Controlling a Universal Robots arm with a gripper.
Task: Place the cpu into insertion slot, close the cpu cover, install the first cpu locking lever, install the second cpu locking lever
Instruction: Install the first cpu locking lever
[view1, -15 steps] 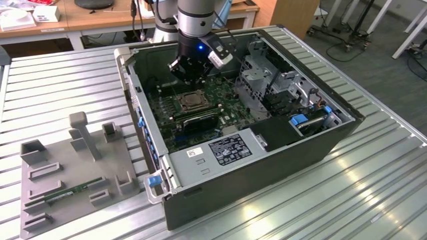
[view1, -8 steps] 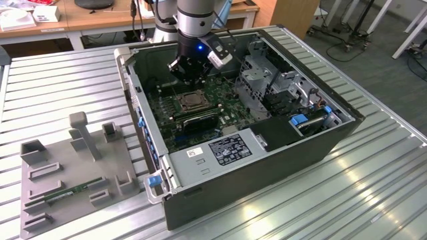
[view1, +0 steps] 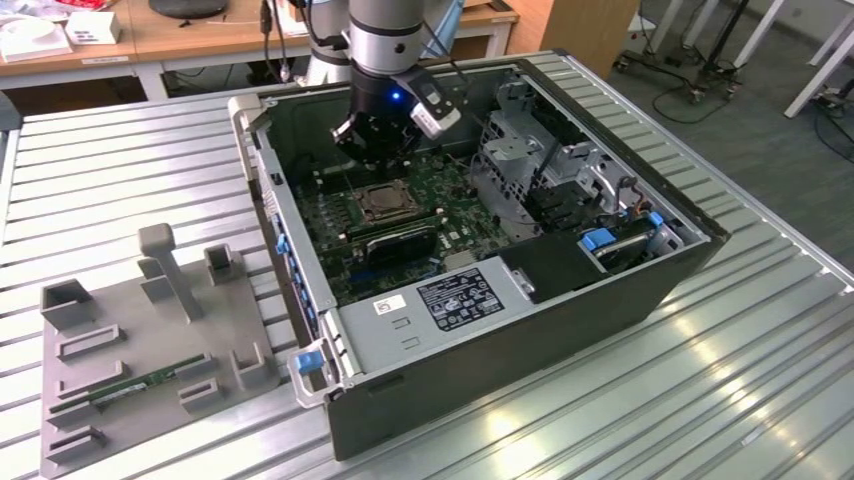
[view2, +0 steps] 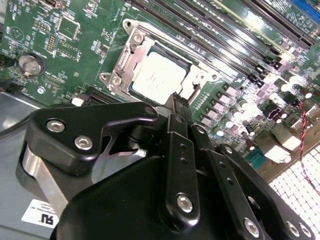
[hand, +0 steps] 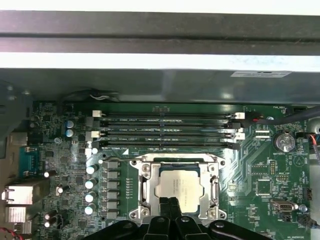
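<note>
The cpu (hand: 178, 186) (view2: 159, 77) lies flat in the insertion slot (view1: 383, 203) on the green board inside the open computer case. The silvery cpu cover (hand: 215, 191) (view2: 128, 54) lies down around it as a frame. A thin wire lever (hand: 122, 159) runs along the slot's side nearest the memory slots; whether it is latched I cannot tell. My gripper (hand: 172, 204) (view2: 178, 102) (view1: 370, 162) hangs just above the slot's edge. Its fingers are shut together and nothing shows between them.
Long black memory slots (hand: 165, 125) run beside the socket, with a coin battery (hand: 285, 141) near them. The case walls (view1: 441, 330) and a drive cage (view1: 523, 150) hem the arm in. A grey fixture tray (view1: 120, 300) holding a memory stick (view1: 147, 383) sits at the exterior view's left.
</note>
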